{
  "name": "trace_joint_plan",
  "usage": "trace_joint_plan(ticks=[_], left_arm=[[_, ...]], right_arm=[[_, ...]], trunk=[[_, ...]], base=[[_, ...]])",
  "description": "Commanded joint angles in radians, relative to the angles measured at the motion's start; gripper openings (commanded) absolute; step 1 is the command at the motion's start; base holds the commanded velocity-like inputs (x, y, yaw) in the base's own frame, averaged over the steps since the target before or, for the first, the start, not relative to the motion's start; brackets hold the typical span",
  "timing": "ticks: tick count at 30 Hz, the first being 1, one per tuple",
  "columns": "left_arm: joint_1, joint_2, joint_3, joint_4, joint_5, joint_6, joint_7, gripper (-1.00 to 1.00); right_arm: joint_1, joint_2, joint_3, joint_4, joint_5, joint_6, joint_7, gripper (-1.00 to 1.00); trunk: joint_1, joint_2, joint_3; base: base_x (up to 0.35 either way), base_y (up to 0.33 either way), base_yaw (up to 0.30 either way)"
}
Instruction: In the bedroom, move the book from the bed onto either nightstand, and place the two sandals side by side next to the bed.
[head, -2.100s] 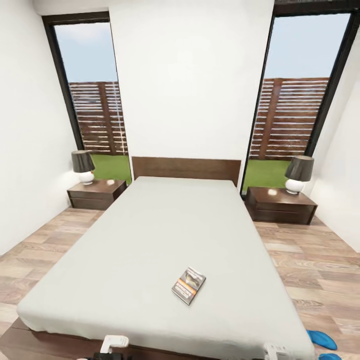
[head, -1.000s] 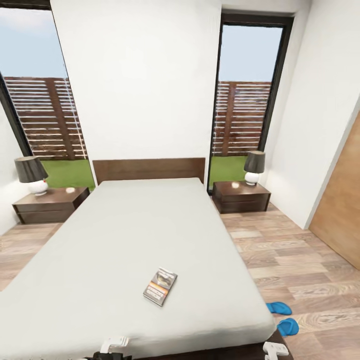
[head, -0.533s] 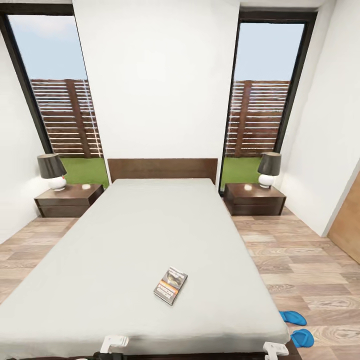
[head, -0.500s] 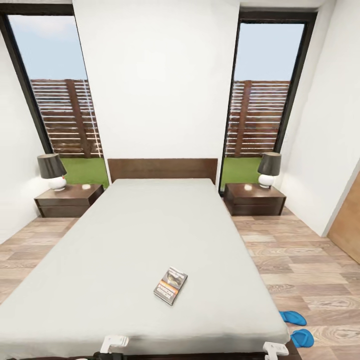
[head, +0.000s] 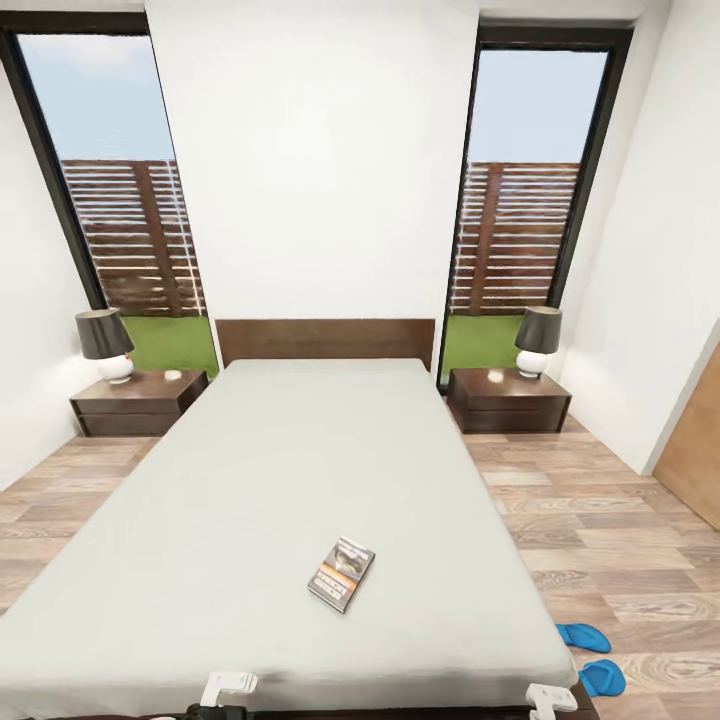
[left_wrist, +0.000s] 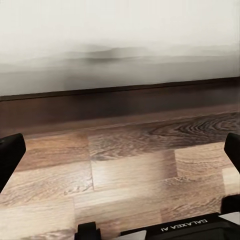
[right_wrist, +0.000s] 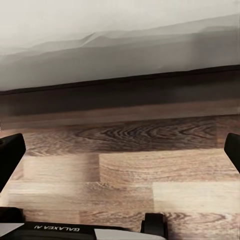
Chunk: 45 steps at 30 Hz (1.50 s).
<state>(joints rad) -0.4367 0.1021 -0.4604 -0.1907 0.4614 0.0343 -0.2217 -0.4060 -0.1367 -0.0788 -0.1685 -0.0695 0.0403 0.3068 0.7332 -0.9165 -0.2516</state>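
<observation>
Book: your book lies flat on the grey mattress of the bed, near the foot end and about midway across, cover up, turned slightly askew to the bed's edges.
Sandals: the two sandals, one and the other, lie on the wood floor off the bed's right foot corner, close together but splayed at different angles, not lined up.
Nightstands: you have the left nightstand and the right nightstand flanking the headboard; each carries a lamp, the left lamp and the right lamp, with bare glossy top beside it.
Room: white walls, with two tall dark-framed windows showing grass and a slatted fence; a brown panel stands at the right wall.
Left hand: in your left wrist view the left hand is spread wide with nothing between its dark fingertips; beyond it are floor planks, the bed's dark base and the mattress edge.
Right hand: in your right wrist view the right hand is likewise wide apart and empty, fingertips at the picture's sides, facing the floor and the foot of the bed.
</observation>
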Motion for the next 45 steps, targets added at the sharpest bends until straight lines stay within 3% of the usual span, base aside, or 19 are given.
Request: trace_joint_plan(ticks=[1,12,25,45], left_arm=[[-0.001,0.001,-0.004,-0.001,0.008,0.003,-0.002,1.00],[-0.001,0.001,-0.004,-0.001,0.008,0.003,-0.002,1.00],[-0.001,0.001,-0.004,-0.001,0.008,0.004,-0.004,1.00],[-0.001,0.001,-0.004,-0.001,0.008,0.001,-0.004,1.00]], right_arm=[[-0.001,0.000,-0.008,0.000,-0.007,0.004,0.006,1.00],[-0.001,0.000,-0.007,0.000,-0.007,0.005,0.010,1.00],[-0.001,0.000,-0.008,0.000,-0.007,0.005,0.006,1.00],[-0.001,-0.001,-0.008,0.000,-0.007,0.005,0.011,1.00]], trunk=[[-0.004,0.006,0.002],[-0.046,0.083,0.036],[-0.096,0.174,0.077],[-0.096,0.174,0.077]], base=[[0.000,0.000,0.000],[0.000,0.000,0.001],[0.000,0.000,0.168],[0.000,0.000,0.002]])
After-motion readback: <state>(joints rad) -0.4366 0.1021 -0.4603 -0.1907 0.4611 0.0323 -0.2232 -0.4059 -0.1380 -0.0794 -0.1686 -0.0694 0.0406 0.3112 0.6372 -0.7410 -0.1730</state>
